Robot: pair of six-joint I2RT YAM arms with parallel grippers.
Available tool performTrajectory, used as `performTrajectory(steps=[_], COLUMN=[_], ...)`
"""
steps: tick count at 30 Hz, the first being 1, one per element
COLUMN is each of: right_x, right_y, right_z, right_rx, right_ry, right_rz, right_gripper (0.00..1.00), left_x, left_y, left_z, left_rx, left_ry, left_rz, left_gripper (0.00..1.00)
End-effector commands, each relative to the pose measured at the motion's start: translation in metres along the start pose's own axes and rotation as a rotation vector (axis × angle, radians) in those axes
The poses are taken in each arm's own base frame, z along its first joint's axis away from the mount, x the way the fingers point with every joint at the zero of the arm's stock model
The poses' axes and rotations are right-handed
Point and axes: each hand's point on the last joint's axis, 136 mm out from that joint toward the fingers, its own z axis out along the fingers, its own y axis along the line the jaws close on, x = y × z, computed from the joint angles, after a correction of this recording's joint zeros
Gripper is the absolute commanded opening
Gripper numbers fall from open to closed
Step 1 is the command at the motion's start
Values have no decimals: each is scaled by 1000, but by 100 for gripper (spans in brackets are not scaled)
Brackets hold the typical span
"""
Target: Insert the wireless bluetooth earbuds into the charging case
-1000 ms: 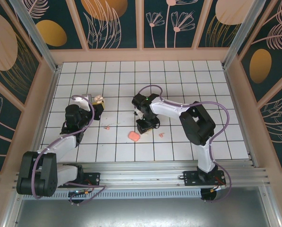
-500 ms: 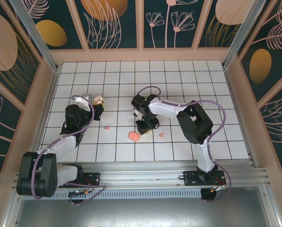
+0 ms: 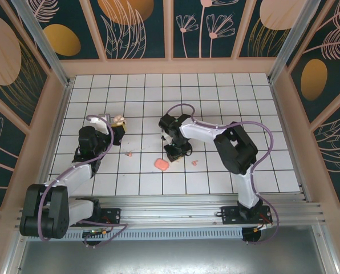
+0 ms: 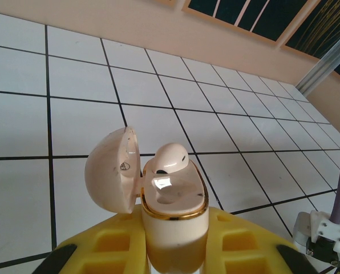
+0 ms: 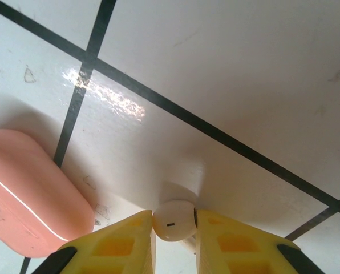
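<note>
From the left wrist, cannot see the lower part of the charging case (image 4: 173, 205): sunk between the yellow fingers (image 4: 110, 245) of the left gripper (image 4: 173, 228) and cut by the bottom edge. Cannot see the stem of the earbud (image 4: 165, 160) seated inside. From the right wrist, cannot see the underside of the second earbud (image 5: 173, 222), pinched between the pads (image 5: 118, 242) of the right gripper (image 5: 174, 216). Cannot follow the pink piece (image 5: 33, 194) past the left edge. From above, too small to tell the shape of one pink bit (image 3: 130, 153) and of another pink bit (image 3: 194, 163).

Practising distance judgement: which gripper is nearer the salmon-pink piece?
Right. The right gripper, pinching an earbud, sits beside the salmon-pink piece; the left gripper holds the charging case off to its left.
</note>
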Motion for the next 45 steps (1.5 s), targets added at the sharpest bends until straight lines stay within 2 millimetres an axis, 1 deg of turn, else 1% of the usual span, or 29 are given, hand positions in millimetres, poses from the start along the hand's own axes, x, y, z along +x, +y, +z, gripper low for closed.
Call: performTrajectory(steps=[1,4,8,11,13,15,18,22,25,28,30,33,38,41,45], right_x=[-12,-21,-38,-57,-70,-81,-92,-96,-93,-90,-88,-84,-83,-82,-81], right_y=[-2,1,3,13,19,26,40,56,72,88,99,114,131,135,137], right_z=[-15,-27,-54,-88,-114,-140,-178,-217,-241,-260,-270,-278,-276,-272,-267], right_rx=[-22,-66,-108,-168,-198,-227,-280,-343,-413,-476,-513,-557,-619,-633,-649], right_ry=[-96,-173,-312,-468,-579,-686,-823,-949,-1020,-1081,-1111,-1146,-1158,-1150,-1147], right_rz=[48,78,112,106,86,57,-12,-95,-157,-214,-249,-300,-326,-328,-323], right_gripper=[22,21,21,21,21,20,20,20,20,20,20,20,20,20,20], left_x=[-15,-16,-21,-24,-25,-22,-14,-7,-8,-7,-8,-11,-16,-18,-22], left_y=[-6,-12,-34,-54,-70,-87,-108,-124,-132,-139,-141,-143,-144,-145,-145], left_z=[-3,-4,-12,-22,-28,-31,-30,-29,-30,-27,-25,-24,-23,-22,-24], left_rx=[15,52,172,282,353,408,457,524,555,578,581,581,575,576,568], left_ry=[-43,-53,-113,-183,-217,-234,-234,-230,-249,-248,-247,-253,-268,-276,-291], left_rz=[44,56,85,121,177,258,376,417,438,456,460,461,435,423,416], left_gripper=[4,4,4,3,2,2,2,2,2,1,1,1,1,1,1])
